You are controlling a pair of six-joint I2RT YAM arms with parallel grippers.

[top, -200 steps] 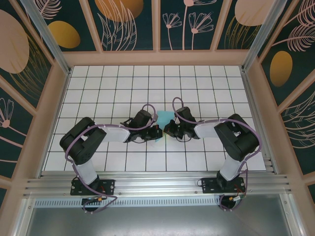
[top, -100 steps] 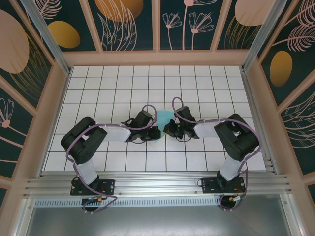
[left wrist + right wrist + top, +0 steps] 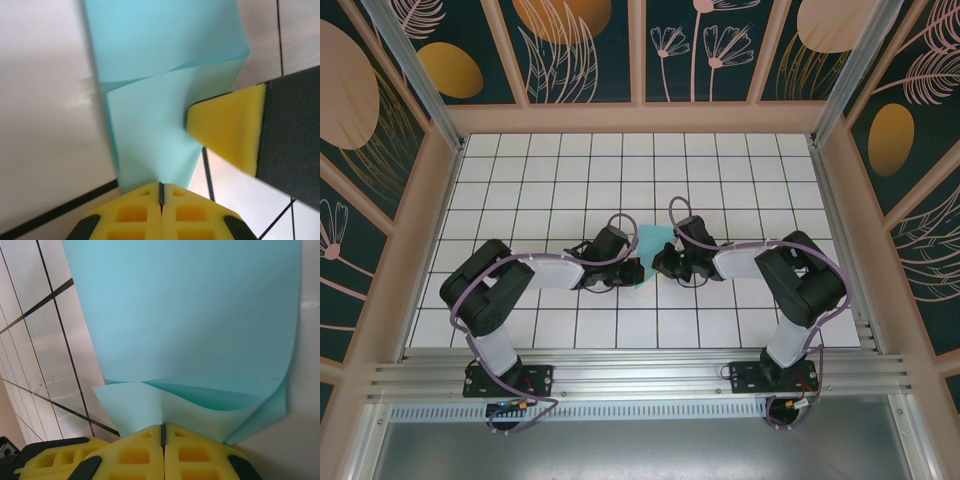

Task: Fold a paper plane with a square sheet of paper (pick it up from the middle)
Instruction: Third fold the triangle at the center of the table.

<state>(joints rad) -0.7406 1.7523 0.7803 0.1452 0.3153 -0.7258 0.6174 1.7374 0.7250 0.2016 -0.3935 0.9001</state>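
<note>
The square sheet of paper (image 3: 655,240) is light cyan and lies at the middle of the tiled table, with its near edge lifted and curled. My left gripper (image 3: 638,268) is shut on that raised near edge of the paper (image 3: 165,75), its yellow fingertips (image 3: 145,200) pressed together. Close to its right, my right gripper (image 3: 663,264) is also shut on the paper (image 3: 185,315), pinching a flap that bends up over the flat part. The right gripper's yellow finger (image 3: 227,130) touches the sheet in the left wrist view.
The white grid table (image 3: 740,180) is walled by a wooden frame with patterned panels (image 3: 640,115). Both arms reach inward from their bases (image 3: 505,380) (image 3: 770,378) at the near rail. Open tiles lie behind and to both sides of the paper.
Both grippers stay shut on the paper in nearly the same place. The left arm's elbow has shifted very slightly.
</note>
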